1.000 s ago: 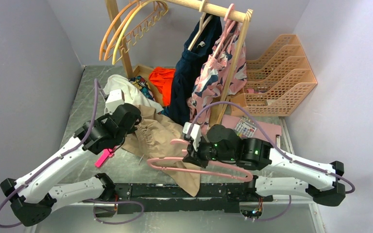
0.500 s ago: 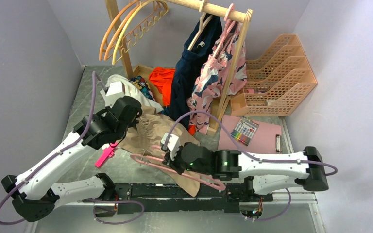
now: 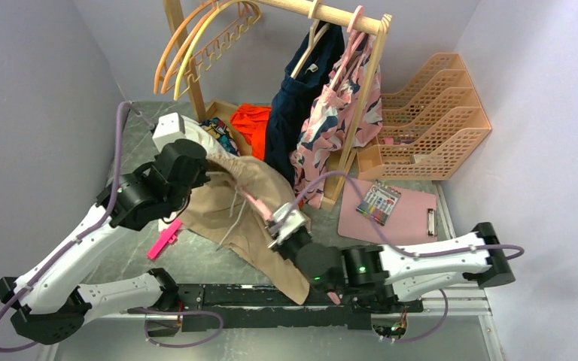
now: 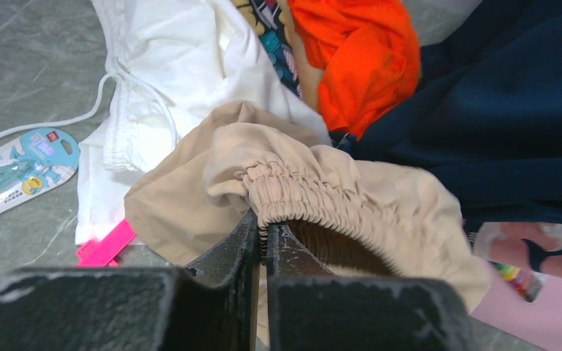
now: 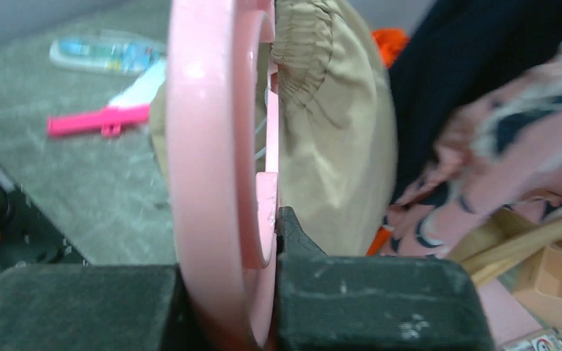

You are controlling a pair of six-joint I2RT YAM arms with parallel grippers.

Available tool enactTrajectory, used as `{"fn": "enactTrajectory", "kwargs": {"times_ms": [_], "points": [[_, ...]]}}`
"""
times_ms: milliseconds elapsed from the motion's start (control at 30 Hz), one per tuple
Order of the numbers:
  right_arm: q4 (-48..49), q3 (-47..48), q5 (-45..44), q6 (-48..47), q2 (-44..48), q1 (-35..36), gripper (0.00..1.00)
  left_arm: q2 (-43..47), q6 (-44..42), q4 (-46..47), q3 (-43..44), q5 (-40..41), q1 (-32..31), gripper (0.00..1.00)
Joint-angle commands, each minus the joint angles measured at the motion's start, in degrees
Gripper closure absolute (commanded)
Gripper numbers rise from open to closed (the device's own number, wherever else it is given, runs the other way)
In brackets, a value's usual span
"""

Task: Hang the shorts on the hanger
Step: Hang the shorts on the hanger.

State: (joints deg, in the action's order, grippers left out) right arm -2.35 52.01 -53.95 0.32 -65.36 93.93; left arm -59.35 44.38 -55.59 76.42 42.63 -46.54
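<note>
The tan shorts point(image 3: 241, 199) are lifted off the table at the waist, one leg trailing toward the near edge. My left gripper point(image 3: 209, 164) is shut on the gathered elastic waistband point(image 4: 315, 194), holding the opening up; its jaws point(image 4: 267, 228) pinch the band's edge. My right gripper point(image 3: 275, 218) is shut on the pink hanger point(image 5: 212, 146), right at the shorts' opening. From above only a short pink stretch of the hanger point(image 3: 256, 201) shows against the fabric; the rest is hidden by the shorts and my arm. In the right wrist view the shorts point(image 5: 336, 124) hang just beyond the hanger.
A wooden rack at the back carries orange and yellow hangers point(image 3: 196, 37), a navy garment point(image 3: 293, 105) and a patterned one point(image 3: 339, 113). White point(image 3: 203, 135) and orange point(image 3: 252, 120) clothes lie under it. A pink clip point(image 3: 164, 241), a pink clipboard point(image 3: 391, 210) and peach trays point(image 3: 436, 113) sit around.
My right arm shifted and rose a little, carrying the hanger, already at the shorts, up to their opening. My left gripper raised the waistband up and back.
</note>
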Motion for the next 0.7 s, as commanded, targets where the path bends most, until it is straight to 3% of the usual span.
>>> {"fn": "enactTrajectory", "kwargs": {"times_ms": [0,433,667], "points": [[7.3,-1.3,-12.5,-6.7,9.3,1.0,1.00,2.8,-2.5,0.9,3.8,1.1,0.5,0.93],[-3.1,1.9,-19.4,-9.5,21.8,1.1,1.00,6.1,-8.4,-1.4,14.1,-2.5,0.5,0.93],[-29.1,7.2,-12.0,4.5,24.0,1.0,1.00,5.3,-8.4,-4.8,16.6,-4.1,0.4,0.93]]}}
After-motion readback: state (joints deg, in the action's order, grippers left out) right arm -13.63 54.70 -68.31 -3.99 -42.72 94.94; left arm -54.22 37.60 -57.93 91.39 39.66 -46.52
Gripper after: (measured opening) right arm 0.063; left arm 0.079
